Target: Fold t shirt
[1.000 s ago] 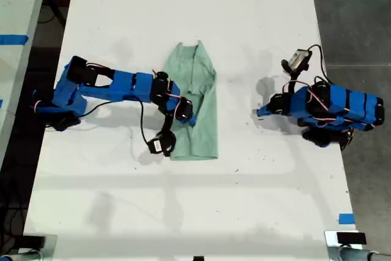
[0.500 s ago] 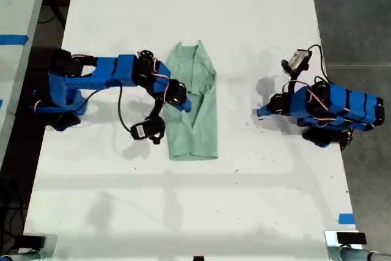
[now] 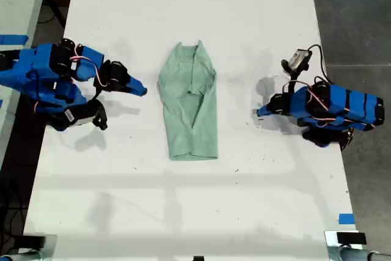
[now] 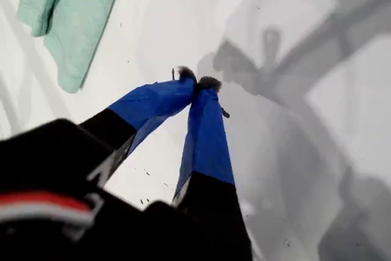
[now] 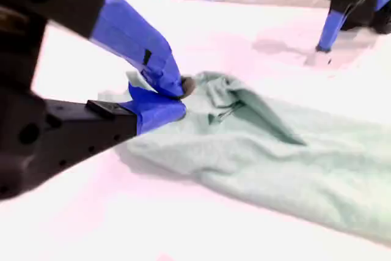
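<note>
Closed tip to tip, my first gripper (image 4: 197, 82) holds nothing; its two blue fingers meet above bare white table (image 4: 342, 120), with their grey shadow just beyond. In the exterior view this gripper (image 3: 261, 113) sits at the frame's right-centre, pointing toward the middle of the table (image 3: 183, 212) and well apart from the cloth.

My second gripper (image 5: 178, 97) has its jaws drawn together as well, with nothing caught between them. In its own view the tips look to be right at the near edge of the t shirt (image 5: 275, 151), but the exterior view shows the gripper (image 3: 139, 90) at the left-centre of the frame, near the garment's edge with a strip of table between them.

The t shirt (image 3: 192, 111) lies flat in the middle of the exterior view, a narrow pale green strip running up and down the frame, its sides folded inward and its lower hem squared off. The upper end tapers and is rumpled. In the first wrist view only a corner of it (image 4: 73, 10) shows, far from the fingers.
</note>
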Controlling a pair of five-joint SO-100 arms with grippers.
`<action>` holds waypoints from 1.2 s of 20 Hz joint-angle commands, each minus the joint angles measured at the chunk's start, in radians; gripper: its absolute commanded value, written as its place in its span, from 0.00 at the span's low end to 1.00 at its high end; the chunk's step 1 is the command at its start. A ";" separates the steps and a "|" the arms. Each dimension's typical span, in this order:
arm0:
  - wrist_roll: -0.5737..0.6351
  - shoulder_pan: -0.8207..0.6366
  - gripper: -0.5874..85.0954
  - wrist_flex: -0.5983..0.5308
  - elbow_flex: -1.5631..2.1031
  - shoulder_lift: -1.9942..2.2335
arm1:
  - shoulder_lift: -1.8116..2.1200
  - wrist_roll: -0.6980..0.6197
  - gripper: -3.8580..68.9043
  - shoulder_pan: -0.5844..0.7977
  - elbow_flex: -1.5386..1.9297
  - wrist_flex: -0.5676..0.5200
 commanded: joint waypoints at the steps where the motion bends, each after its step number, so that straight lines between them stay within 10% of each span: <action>1: -0.032 -0.029 0.01 0.015 0.471 0.647 | 0.014 0.000 0.07 0.005 0.035 0.002; 19: -0.103 -0.029 0.12 0.133 0.658 0.816 | 0.014 0.020 0.07 0.002 0.038 0.006; 24: -0.091 0.160 0.16 0.149 0.643 0.816 | 0.014 0.015 0.07 0.008 0.038 0.006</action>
